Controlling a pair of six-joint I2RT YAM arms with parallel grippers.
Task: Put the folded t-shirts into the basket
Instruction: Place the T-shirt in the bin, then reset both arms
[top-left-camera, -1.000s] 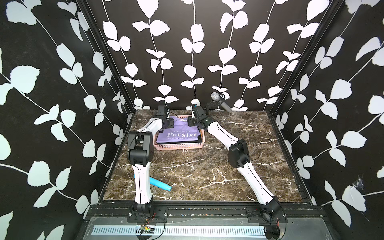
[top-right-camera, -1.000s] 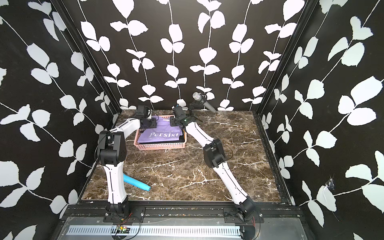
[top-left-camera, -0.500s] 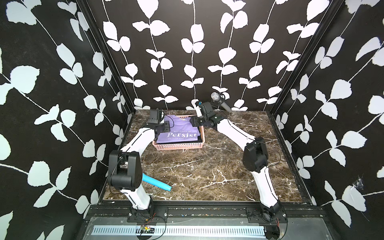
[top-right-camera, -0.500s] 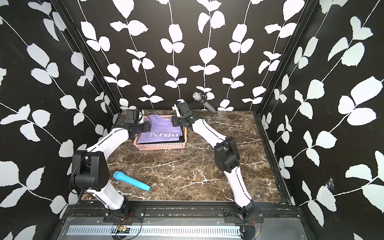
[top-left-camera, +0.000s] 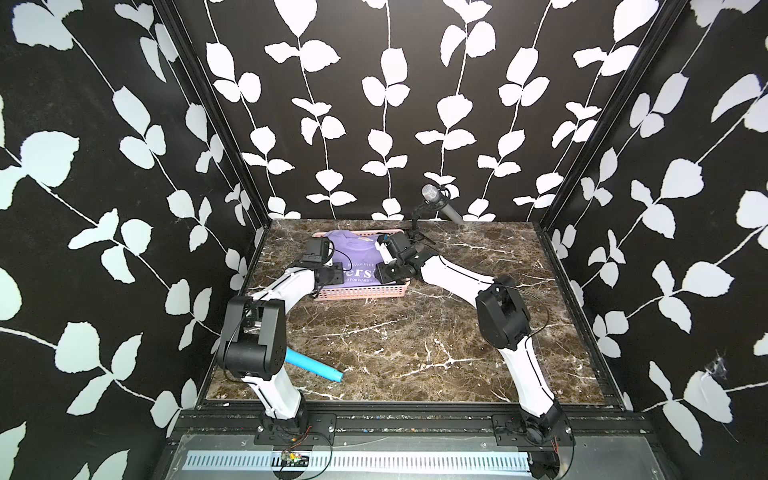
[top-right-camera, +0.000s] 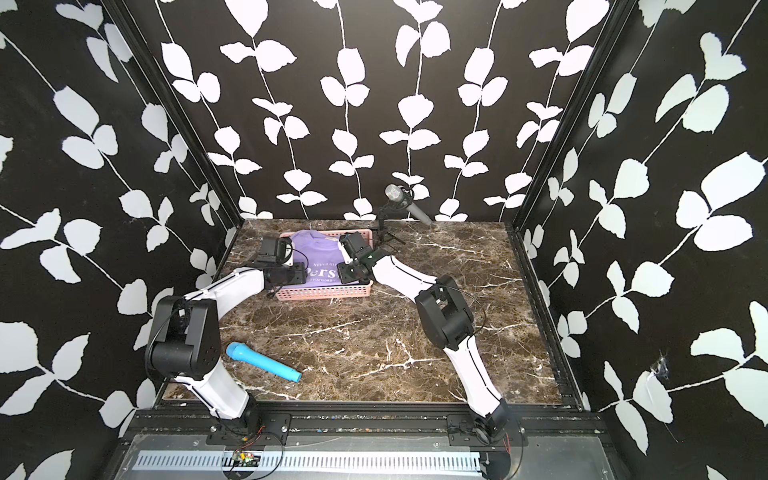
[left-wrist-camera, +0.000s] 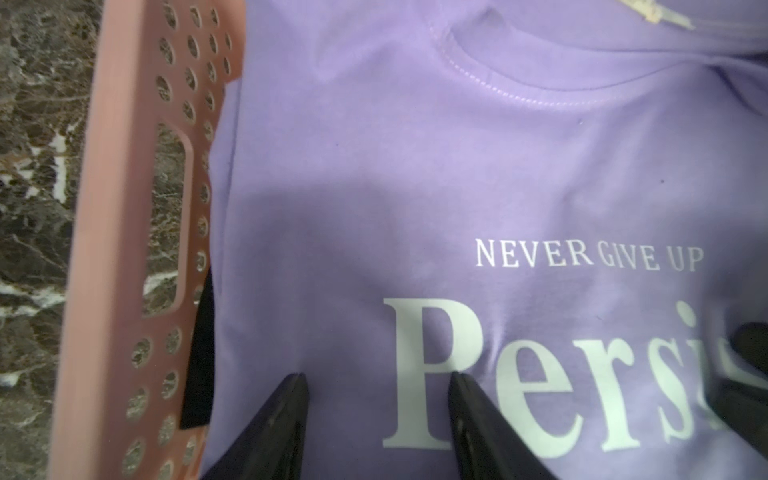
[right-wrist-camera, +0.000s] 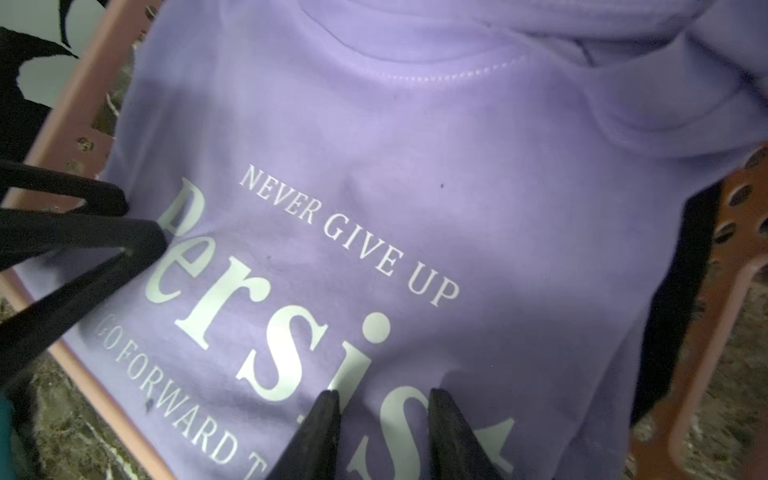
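The pink basket (top-left-camera: 360, 293) (top-right-camera: 324, 293) stands at the back of the marble table, left of middle. A lavender t-shirt (top-left-camera: 356, 252) (top-right-camera: 319, 252) printed "Persist" lies on top inside it, its far edge bunched over the back rim. Beneath it a black t-shirt (left-wrist-camera: 198, 353) (right-wrist-camera: 673, 316) shows at the edges. My left gripper (left-wrist-camera: 377, 376) hovers open just above the letter P. Over the letters "st" my right gripper (right-wrist-camera: 384, 392) stands open with a narrower gap. Neither holds any cloth. The left fingers (right-wrist-camera: 141, 239) also show in the right wrist view.
A light blue tube (top-left-camera: 315, 368) (top-right-camera: 266, 362) lies on the table near the front left, by the left arm's base. A microphone on a small stand (top-left-camera: 436, 200) (top-right-camera: 400, 200) stands at the back, right of the basket. Patterned walls close three sides.
Both grippers came from the basket's far end toward its front, over the print. The right jaws narrowed. Both elbows swung outward and toward the front.
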